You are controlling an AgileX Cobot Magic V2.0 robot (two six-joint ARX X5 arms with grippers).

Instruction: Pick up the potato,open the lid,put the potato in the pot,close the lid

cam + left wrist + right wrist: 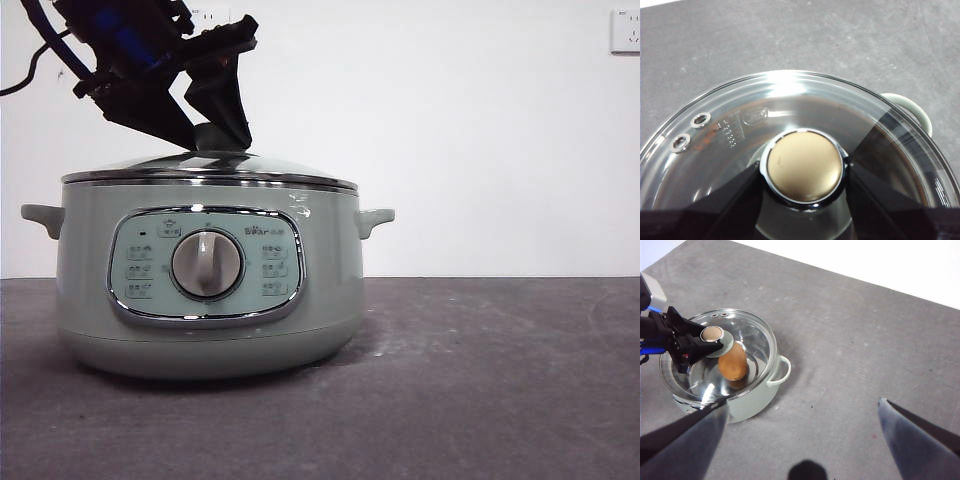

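- We see the left gripper (222, 128) down over the pot's top, its two black jaws standing on either side of the lid's round knob (805, 167) and pinching it; the right wrist view shows the same grip (704, 340).
- We find the lid (215, 168) seated flat on the pot (330, 290), its steel rim resting along the pot's edge all round in the front view.
- Through the glass we make out the potato (733, 361) lying inside the pot, beside the knob in the right wrist view.
- The pot stands on the grey table (480, 380), its dial (207, 264) and control panel facing the front camera.
- Our right gripper (800, 440) hangs high above the table, well apart from the pot, its jaws spread wide and holding nothing.
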